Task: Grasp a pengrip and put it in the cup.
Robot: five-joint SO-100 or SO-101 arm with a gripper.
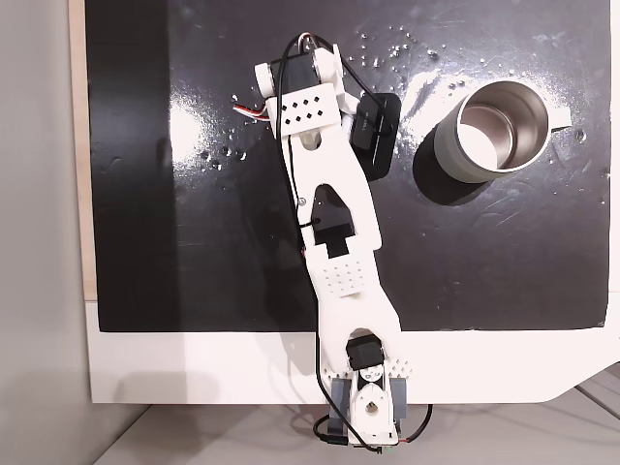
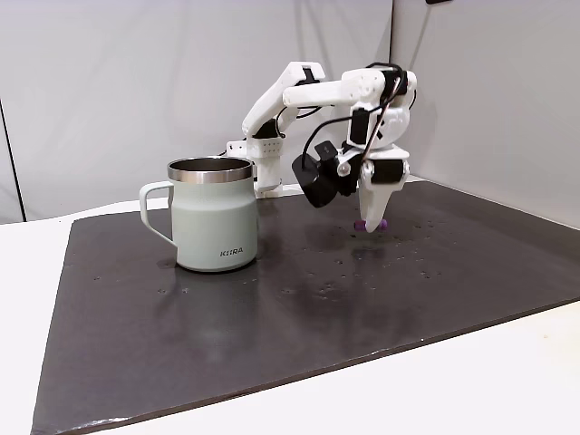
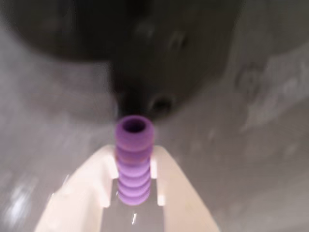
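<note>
Two white fingertips (image 3: 101, 183) are closed on the pengrip (image 3: 133, 159), pinching its ribbed middle in the wrist view. The gripper (image 2: 372, 220) stands low over the dark mat (image 2: 272, 317), well apart from the cup (image 2: 213, 216). The tube looks soft, very light, and the ribs should help against slipping; a gentle squeeze seems enough.

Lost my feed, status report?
Gripper down at the mat, shut on the pengrip. Cup upright, standing apart. Nothing between them.
</note>
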